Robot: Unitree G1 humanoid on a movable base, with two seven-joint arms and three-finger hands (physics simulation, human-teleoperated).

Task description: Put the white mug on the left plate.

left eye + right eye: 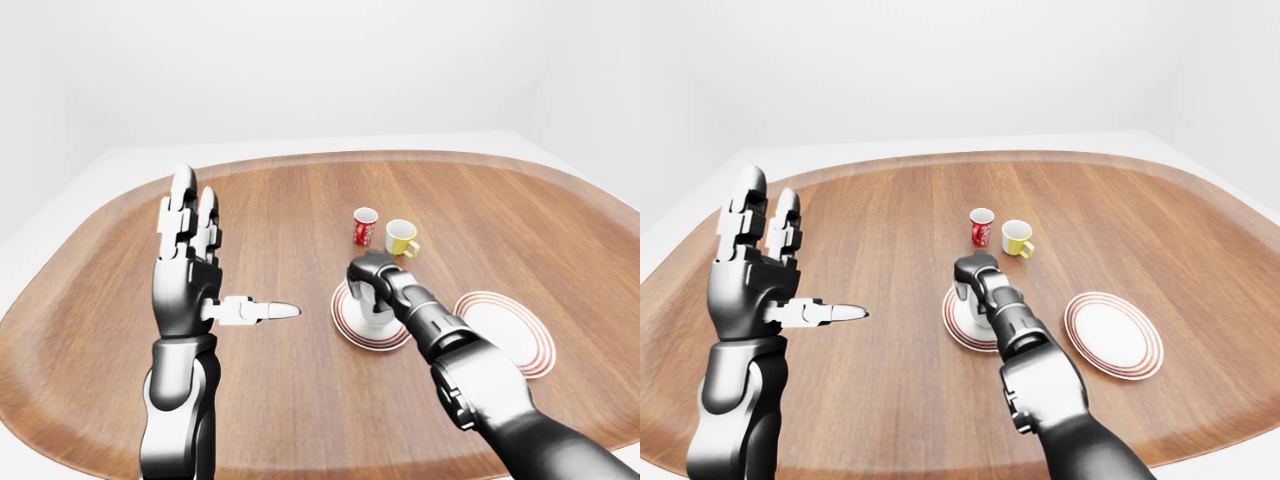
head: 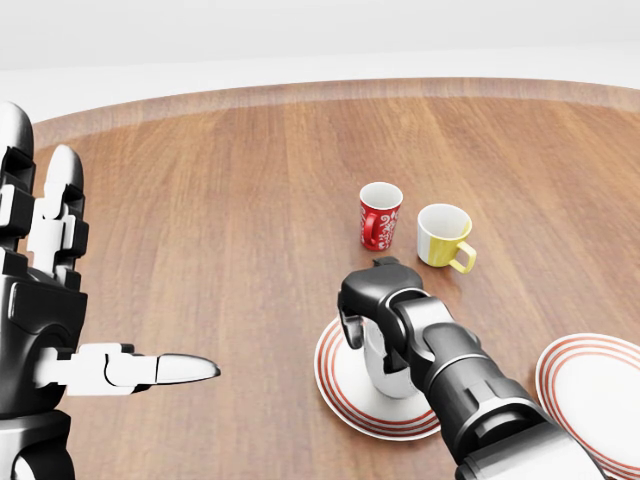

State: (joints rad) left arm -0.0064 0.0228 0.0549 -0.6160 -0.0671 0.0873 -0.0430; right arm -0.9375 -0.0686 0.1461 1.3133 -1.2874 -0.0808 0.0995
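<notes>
The white mug stands upright on the left plate, a white plate with red rings. My right hand sits directly over the mug and hides its rim. Its fingers hang loosely about the mug's upper part, one down the mug's left side, and look spread rather than clenched. My left hand is raised at the left of the head view. It is open, palm upright and thumb pointing right, and holds nothing.
A red patterned mug and a yellow mug stand just above the left plate. A second red-ringed plate lies at the lower right. All rest on a large oval wooden table.
</notes>
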